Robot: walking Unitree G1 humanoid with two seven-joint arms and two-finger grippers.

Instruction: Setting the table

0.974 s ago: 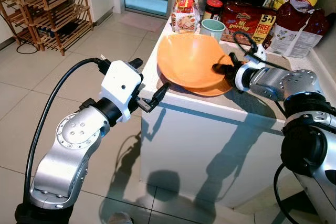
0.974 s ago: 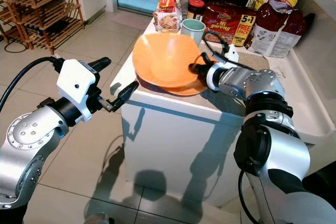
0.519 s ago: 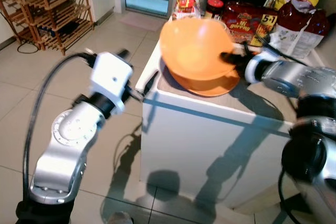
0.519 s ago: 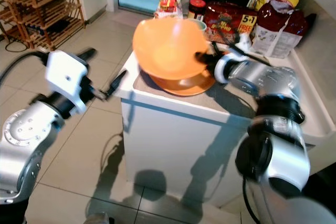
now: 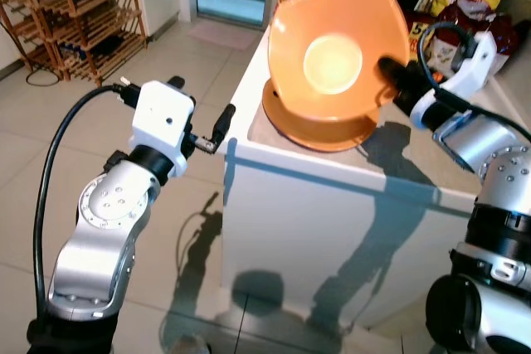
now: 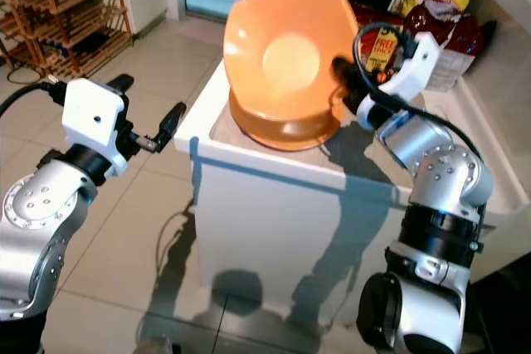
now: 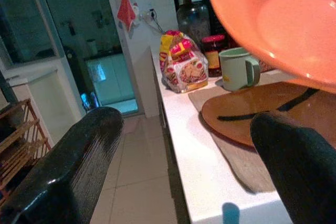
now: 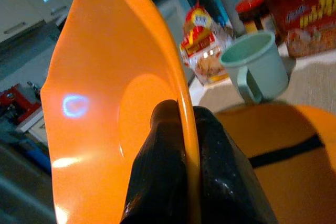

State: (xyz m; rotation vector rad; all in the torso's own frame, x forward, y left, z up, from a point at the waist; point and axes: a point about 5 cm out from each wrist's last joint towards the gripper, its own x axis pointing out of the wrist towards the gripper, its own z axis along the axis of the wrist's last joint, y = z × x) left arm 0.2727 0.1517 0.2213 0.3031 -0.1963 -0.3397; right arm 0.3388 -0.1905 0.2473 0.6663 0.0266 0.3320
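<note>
An orange bowl hangs tilted above the white counter, its inside facing me. My right gripper is shut on the bowl's right rim, and in the right wrist view the fingers pinch that rim. A flat orange plate lies on a mat on the counter right below the bowl. My left gripper is open, just off the counter's left edge, holding nothing. Its two fingers stand wide apart in the left wrist view, with the plate beyond them.
At the back of the counter are a pale green mug, a red-lidded jar, a snack bag and red food packets. A wooden rack stands at the far left on the tiled floor.
My right gripper has lifted the orange bowl off the plate and tipped it up towards me. My left gripper has drawn back leftwards from the counter edge.
</note>
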